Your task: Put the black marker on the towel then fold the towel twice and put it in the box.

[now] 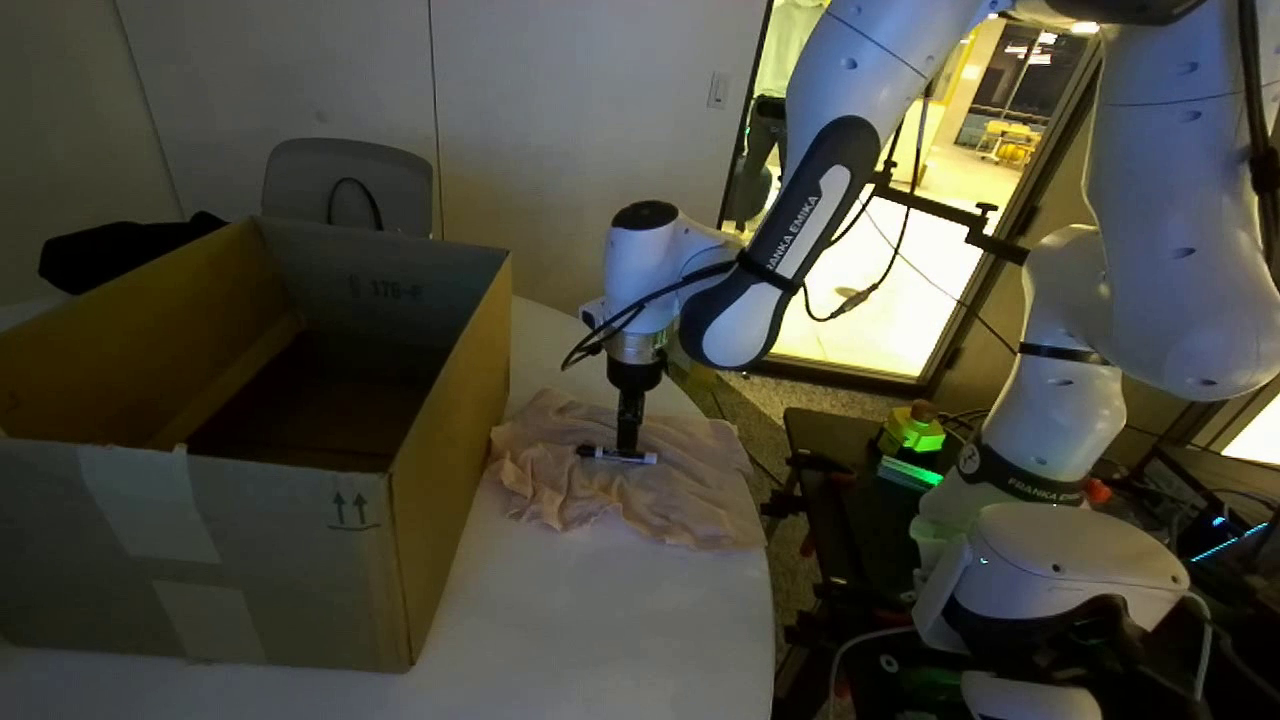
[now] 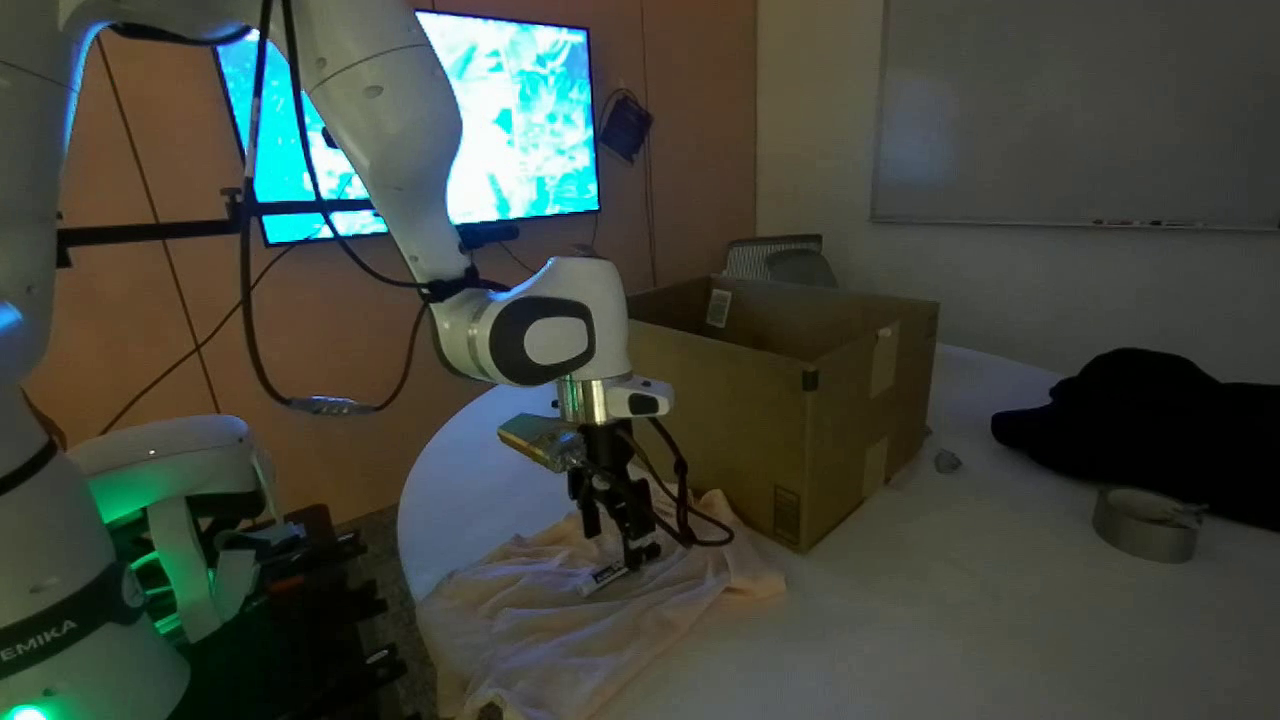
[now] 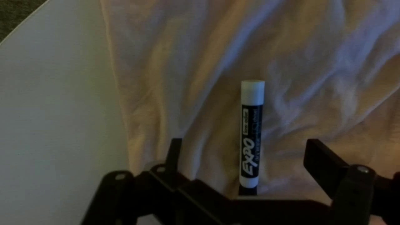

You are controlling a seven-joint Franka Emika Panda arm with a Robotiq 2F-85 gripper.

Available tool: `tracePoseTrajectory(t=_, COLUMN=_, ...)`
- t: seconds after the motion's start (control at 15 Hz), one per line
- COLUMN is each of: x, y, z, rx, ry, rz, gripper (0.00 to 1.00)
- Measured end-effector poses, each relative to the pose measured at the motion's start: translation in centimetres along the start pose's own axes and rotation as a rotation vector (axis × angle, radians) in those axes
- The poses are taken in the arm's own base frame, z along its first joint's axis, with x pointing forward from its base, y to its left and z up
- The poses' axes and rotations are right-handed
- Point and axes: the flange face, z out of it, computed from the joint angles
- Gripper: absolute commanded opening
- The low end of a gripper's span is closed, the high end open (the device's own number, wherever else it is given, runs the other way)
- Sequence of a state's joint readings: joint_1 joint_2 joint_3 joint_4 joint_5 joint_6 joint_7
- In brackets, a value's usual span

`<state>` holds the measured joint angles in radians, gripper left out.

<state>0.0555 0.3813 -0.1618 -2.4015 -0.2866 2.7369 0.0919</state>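
In an exterior view, a grey chair (image 1: 300,180) stands far left, beyond the white table (image 1: 590,620); a light switch (image 1: 718,90) is fixed to the far wall (image 1: 560,110). In an exterior view, a lit screen (image 2: 530,110) is mounted far left, a whiteboard (image 2: 1080,110) far right. On the table, right side: grey tape roll (image 2: 1140,530), just nearer than a black soft item (image 2: 1150,430), identity not discernible.

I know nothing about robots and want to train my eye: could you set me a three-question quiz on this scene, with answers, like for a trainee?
1. True or false: the marker lies on the towel.
2. Fill in: the arrows printed on the box point ...
3. Pick one: in the wrist view, the claw is (a) shut on the marker, (b) shut on the towel, (c) open.

Key: 1. True. 2. Up. 3. c.
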Motion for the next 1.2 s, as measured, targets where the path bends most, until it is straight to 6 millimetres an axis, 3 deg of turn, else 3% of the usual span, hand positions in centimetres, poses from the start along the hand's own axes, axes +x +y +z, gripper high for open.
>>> tracePoseTrajectory(t=0.33, x=-3.9, y=-2.4, z=-0.9, rx=0.054, ry=0.004, rz=-0.119, gripper=1.00)
tracePoseTrajectory(t=0.73, x=-8.0, y=-5.6, z=0.2, rx=0.105, ry=0.008, rz=-0.204, gripper=1.00)
tracePoseTrajectory(t=1.2, x=-10.6, y=-5.9, z=1.8, rx=0.111, ry=-0.047, rz=-0.203, gripper=1.00)
